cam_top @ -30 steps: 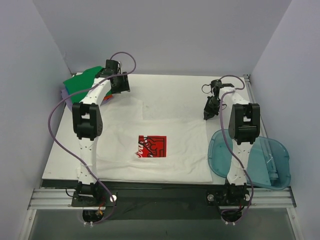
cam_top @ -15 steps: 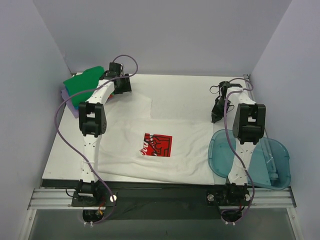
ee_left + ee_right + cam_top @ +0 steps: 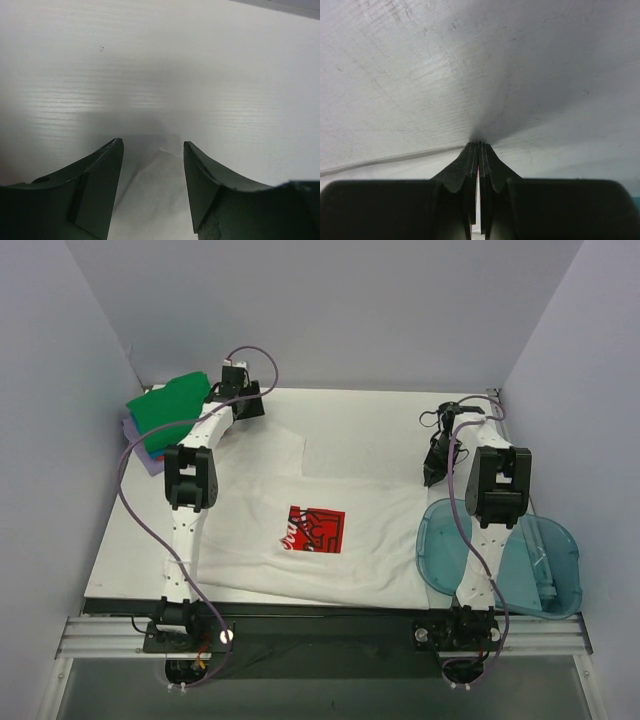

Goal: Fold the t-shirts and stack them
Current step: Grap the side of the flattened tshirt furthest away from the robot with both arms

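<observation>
A white t-shirt (image 3: 375,535) with a red logo (image 3: 315,530) lies spread flat on the table. My left gripper (image 3: 245,400) is at the shirt's far left corner, beside the folded green shirt (image 3: 168,410). It is open, and a white cloth corner (image 3: 155,200) lies loose between its fingers (image 3: 100,170), as the left wrist view shows. My right gripper (image 3: 432,478) is at the shirt's right edge. Its jaws (image 3: 480,143) are shut with the tips down on the surface, and a thin sliver of white cloth sits between them.
The green shirt tops a stack at the far left, with a lavender edge (image 3: 145,460) showing under it. A translucent blue plastic bin (image 3: 520,560) lies at the right front, under the right arm. Walls close in on the left, back and right.
Both grippers drew the white shirt to the right and farther back, moving its left part away from the green stack. The left gripper then edged farther back, and the shirt stayed put.
</observation>
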Controlling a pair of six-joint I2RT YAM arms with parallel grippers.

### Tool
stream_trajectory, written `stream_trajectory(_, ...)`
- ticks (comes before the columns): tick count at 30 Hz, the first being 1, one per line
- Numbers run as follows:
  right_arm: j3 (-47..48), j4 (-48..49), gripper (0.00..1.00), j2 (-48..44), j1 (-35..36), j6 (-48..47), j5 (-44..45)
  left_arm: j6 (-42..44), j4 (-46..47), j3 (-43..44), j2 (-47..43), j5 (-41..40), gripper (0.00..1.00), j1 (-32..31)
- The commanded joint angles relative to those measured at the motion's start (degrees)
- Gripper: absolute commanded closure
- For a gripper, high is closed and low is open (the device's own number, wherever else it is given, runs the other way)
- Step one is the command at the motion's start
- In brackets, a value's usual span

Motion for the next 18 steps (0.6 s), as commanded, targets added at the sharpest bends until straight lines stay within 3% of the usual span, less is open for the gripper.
stream_trajectory(1, 2.4, -3.6, 1.00, 0.3, -0.4, -0.7, 0.1, 0.8, 3.4, 3.2, 1.2, 1.6, 0.38, -0.5)
stream_trajectory(8, 3.2, -3.9, 1.00, 0.8, -0.4, -0.5, -0.6, 1.0, 3.0, 1.7, 1.6, 2.6, 0.42, -0.8)
stream_trajectory(15, 3.2, -4.0, 1.00, 0.8, -0.4, -0.5, -0.7, 1.4, 2.0, 1.3, 1.5, 2.1, 0.55, -1.0)
stream_trajectory(18, 3.2, -3.9, 1.00, 0.8, -0.3, -0.6, -0.8, 1.1, 1.8, 1.1, 1.5, 2.4, 0.67, -1.0)
